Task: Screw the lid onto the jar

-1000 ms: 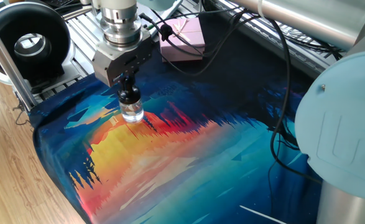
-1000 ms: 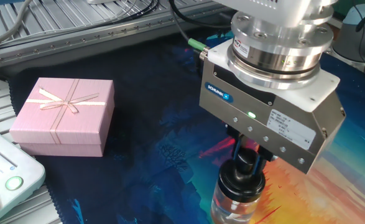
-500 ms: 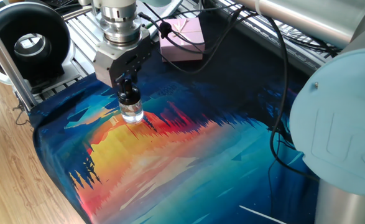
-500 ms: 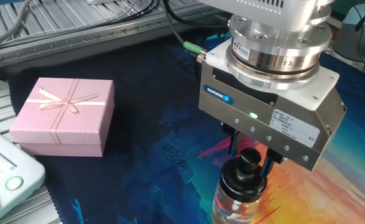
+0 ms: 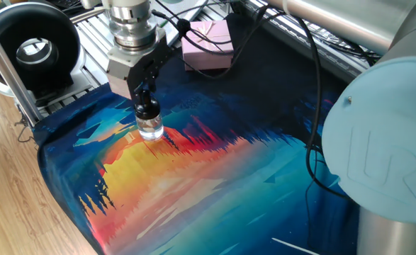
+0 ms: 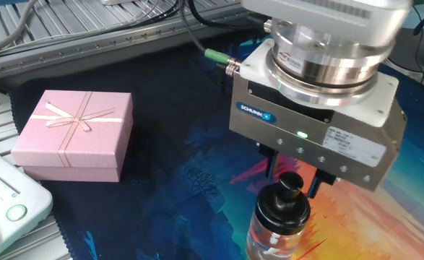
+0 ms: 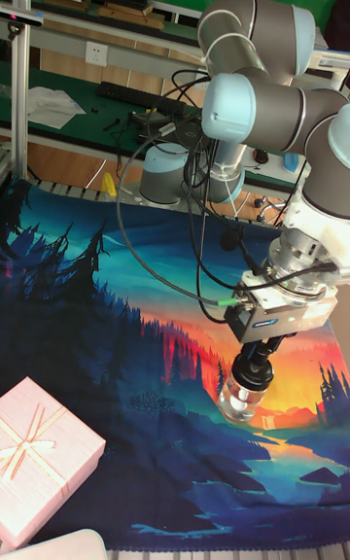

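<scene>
The small clear glass jar (image 5: 151,128) stands upright on the colourful mat, with the black lid (image 5: 147,110) sitting on its neck. My gripper (image 5: 144,98) hangs straight above it, its two fingers on either side of the lid's knob and open around it. In the other fixed view the lid (image 6: 280,210) and its knob show between the fingers of the gripper (image 6: 292,180), and the jar (image 6: 271,240) is cut off by the lower edge. The tall view shows gripper (image 7: 258,359), lid (image 7: 254,377) and jar (image 7: 240,405) stacked in one line.
A pink gift box (image 6: 74,134) lies on the dark part of the mat (image 5: 215,177), behind the jar. A black round device (image 5: 34,46) sits off the mat's corner. A white control box (image 6: 8,208) with a green button is beside the pink box. Cables trail from the arm.
The gripper body has turned about its vertical axis over the jar; the green cable plug on its side has swung round. The jar stays in place.
</scene>
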### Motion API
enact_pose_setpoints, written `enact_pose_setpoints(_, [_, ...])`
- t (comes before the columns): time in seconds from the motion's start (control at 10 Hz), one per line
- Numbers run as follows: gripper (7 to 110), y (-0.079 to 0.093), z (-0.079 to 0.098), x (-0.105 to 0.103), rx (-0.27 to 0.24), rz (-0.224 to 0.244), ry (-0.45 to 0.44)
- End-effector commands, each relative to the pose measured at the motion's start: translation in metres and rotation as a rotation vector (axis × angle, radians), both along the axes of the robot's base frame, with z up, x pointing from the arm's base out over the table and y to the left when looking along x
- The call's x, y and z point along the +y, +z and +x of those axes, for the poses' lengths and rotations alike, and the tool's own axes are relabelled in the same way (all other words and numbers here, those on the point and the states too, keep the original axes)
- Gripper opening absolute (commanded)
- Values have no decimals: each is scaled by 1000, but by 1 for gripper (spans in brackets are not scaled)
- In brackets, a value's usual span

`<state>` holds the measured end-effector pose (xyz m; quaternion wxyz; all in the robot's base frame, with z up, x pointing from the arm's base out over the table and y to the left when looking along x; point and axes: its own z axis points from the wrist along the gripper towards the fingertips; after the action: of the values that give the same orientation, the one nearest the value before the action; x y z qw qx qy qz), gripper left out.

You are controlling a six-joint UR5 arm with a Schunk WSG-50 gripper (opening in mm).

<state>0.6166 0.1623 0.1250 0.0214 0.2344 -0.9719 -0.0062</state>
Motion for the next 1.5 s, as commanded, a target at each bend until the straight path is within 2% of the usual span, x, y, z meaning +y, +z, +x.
enact_pose_setpoints(0.0, [44,3,0,18,-2,63,248])
enact_pose_setpoints(0.2, [44,3,14,17,-57,53,353])
enact_pose_setpoints(0.4, [44,2,25,11,-104,17,469])
enact_pose_setpoints(0.5, [44,2,28,13,-121,15,496])
enact_pose_setpoints(0.6, [44,2,31,12,-130,12,524])
enact_pose_setpoints(0.9, [44,-1,26,20,-140,56,590])
enact_pose_setpoints(1.4, [44,-3,20,14,-135,47,609])
